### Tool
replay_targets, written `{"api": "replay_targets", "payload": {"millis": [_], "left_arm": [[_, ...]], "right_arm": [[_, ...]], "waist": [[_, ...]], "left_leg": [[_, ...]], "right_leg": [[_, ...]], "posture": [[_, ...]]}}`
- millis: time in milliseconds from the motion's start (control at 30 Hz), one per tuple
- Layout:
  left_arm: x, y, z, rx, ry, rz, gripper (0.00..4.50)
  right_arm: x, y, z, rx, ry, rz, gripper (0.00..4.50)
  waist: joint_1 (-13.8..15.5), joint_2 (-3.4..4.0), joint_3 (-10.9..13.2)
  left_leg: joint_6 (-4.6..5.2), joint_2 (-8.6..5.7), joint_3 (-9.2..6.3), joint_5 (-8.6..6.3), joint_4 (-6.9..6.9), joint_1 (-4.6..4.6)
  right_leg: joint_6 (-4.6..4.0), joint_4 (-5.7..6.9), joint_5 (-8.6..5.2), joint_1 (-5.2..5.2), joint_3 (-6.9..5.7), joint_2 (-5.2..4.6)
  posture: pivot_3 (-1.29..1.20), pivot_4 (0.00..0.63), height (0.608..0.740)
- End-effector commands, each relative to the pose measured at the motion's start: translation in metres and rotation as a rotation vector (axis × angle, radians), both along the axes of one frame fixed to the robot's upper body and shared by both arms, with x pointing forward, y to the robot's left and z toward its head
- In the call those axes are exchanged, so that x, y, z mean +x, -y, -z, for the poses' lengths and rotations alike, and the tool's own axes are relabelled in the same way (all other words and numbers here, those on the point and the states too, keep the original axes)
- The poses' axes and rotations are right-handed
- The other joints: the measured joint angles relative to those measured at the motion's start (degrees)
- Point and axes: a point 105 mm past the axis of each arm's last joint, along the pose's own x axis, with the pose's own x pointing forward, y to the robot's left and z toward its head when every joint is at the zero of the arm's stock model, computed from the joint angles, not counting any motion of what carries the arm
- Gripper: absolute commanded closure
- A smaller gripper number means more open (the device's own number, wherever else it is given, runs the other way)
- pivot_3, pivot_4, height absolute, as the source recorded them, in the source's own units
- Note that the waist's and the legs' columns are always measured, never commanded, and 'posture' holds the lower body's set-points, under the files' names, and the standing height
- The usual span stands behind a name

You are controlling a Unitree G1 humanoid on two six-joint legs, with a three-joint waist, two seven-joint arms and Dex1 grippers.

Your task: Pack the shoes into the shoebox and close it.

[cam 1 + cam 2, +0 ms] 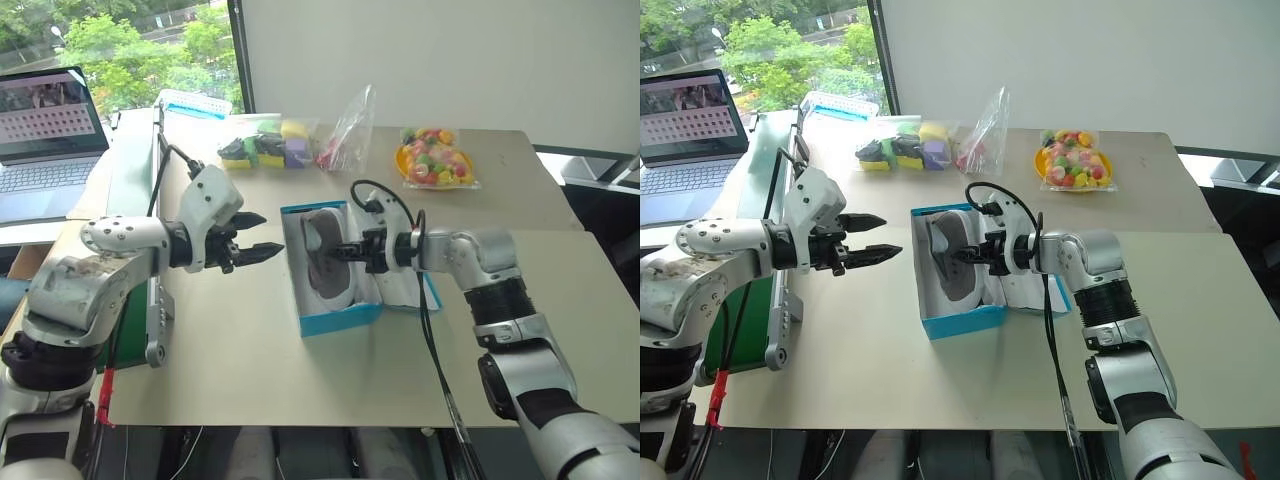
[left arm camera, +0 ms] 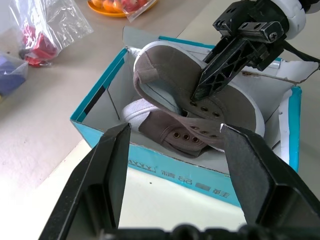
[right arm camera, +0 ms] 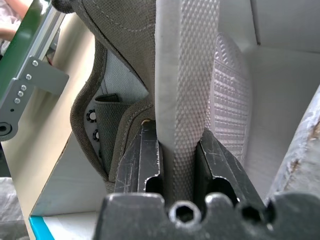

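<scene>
The blue shoebox [image 1: 338,318] stands open in the middle of the table, with its lid [image 1: 405,292] folded out to the right. One grey-beige shoe [image 2: 167,134] lies inside it. A second shoe [image 2: 167,75] is tipped on its side over the first, inside the box. My right gripper [image 1: 346,251] is shut on this second shoe, its fingers pinching the white sole edge [image 3: 185,75]. My left gripper [image 1: 265,233] hovers open just left of the box, pointing at it with nothing between its fingers [image 2: 112,165].
Clear bags of colourful items [image 1: 265,143] and a bag of bright sweets on a yellow plate [image 1: 435,160] lie at the table's far side. A laptop [image 1: 45,130] sits at the far left. A green board with a metal rail [image 1: 155,320] runs along the table's left edge.
</scene>
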Motion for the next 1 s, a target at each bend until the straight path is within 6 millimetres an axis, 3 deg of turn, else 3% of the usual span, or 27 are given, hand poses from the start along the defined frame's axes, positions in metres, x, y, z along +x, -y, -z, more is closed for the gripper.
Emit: {"api": "replay_targets", "payload": {"millis": [33, 233, 367, 600, 833, 1000], "left_arm": [[-0.001, -0.005, -0.012, -0.009, 0.078, -0.024, 1.46], [-0.001, -0.005, -0.005, -0.006, 0.075, -0.032, 1.46], [0.002, -0.004, -0.003, -0.010, 0.083, -0.040, 1.46], [0.003, -0.005, -0.003, -0.017, 0.092, -0.060, 1.46], [-0.003, -0.005, -0.003, 0.002, 0.092, -0.049, 1.46], [-0.014, -0.007, -0.003, 0.022, 0.058, -0.004, 1.46]], "right_arm": [[0.007, 0.002, -0.040, 0.016, 0.127, -0.032, 4.17], [0.001, -0.006, -0.064, 0.026, 0.156, -0.097, 4.17], [-0.007, -0.014, -0.065, 0.033, 0.135, -0.151, 4.17], [-0.011, -0.018, -0.036, 0.045, 0.036, -0.164, 4.17], [-0.003, -0.017, 0.001, -0.030, -0.001, -0.144, 4.17], [0.008, -0.021, 0.014, -0.090, 0.026, -0.141, 4.17]], "waist": [[-0.04, 0.00, 0.00], [0.02, 0.00, 0.00], [0.03, 0.00, 0.00], [0.01, 0.00, 0.00], [0.02, 0.00, 0.00], [-0.34, -0.01, -0.01]], "left_leg": [[0.00, 0.00, 0.00, 0.00, 0.02, 0.00], [0.00, 0.01, 0.00, 0.00, 0.01, 0.00], [0.00, 0.01, 0.00, 0.00, 0.01, 0.00], [0.00, 0.01, 0.00, 0.00, 0.01, 0.00], [0.00, 0.01, 0.00, 0.00, 0.05, 0.00], [0.00, 0.02, 0.00, 0.00, 0.05, 0.06]], "right_leg": [[0.00, 0.00, 0.00, 0.00, 0.00, 0.00], [0.00, -0.01, 0.00, 0.00, -0.02, 0.00], [0.00, 0.01, 0.00, 0.00, -0.02, 0.00], [0.00, 0.02, 0.00, 0.00, -0.01, 0.00], [0.00, 0.04, 0.00, 0.01, -0.01, 0.00], [0.00, 0.04, 0.00, 0.05, -0.01, 0.01]], "posture": [[0.00, 0.150, 0.740], [0.00, 0.150, 0.740], [0.00, 0.150, 0.740], [0.00, 0.150, 0.740], [0.00, 0.150, 0.740], [0.00, 0.150, 0.740]]}}
